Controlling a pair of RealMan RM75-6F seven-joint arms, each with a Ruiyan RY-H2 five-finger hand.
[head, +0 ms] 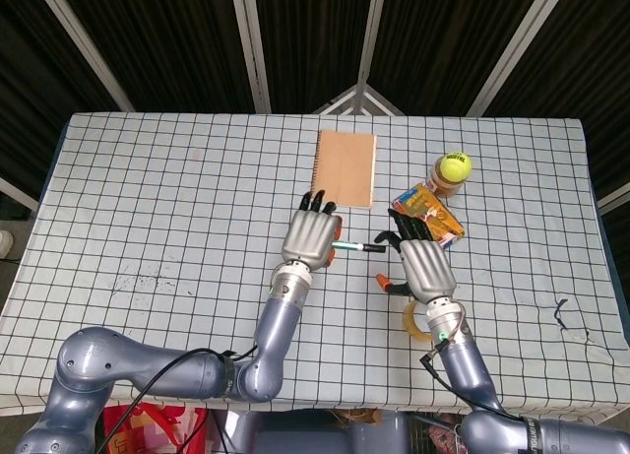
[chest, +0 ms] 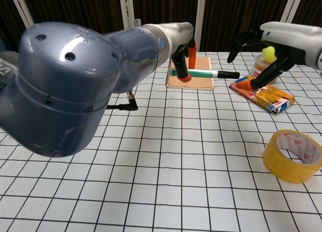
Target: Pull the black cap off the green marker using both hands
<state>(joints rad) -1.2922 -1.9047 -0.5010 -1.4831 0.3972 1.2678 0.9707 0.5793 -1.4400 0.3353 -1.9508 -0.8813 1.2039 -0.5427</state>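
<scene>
My left hand (head: 311,239) holds the green marker (head: 345,245) lifted above the table, lying level with its black cap (head: 371,247) pointing right. In the chest view the marker (chest: 196,74) is pinched between orange-tipped fingers of the left hand (chest: 182,58), and the cap (chest: 229,74) sticks out free. My right hand (head: 421,265) hovers just right of the cap with its fingers spread and holds nothing. In the chest view the right hand (chest: 274,35) sits a little beyond the cap's end and does not touch it.
A brown notebook (head: 345,167) lies behind the hands. A colourful box (head: 428,213) and a jar topped with a tennis ball (head: 455,164) stand at the back right. A yellow tape roll (chest: 296,155) lies near the front right, partly hidden under my right hand in the head view.
</scene>
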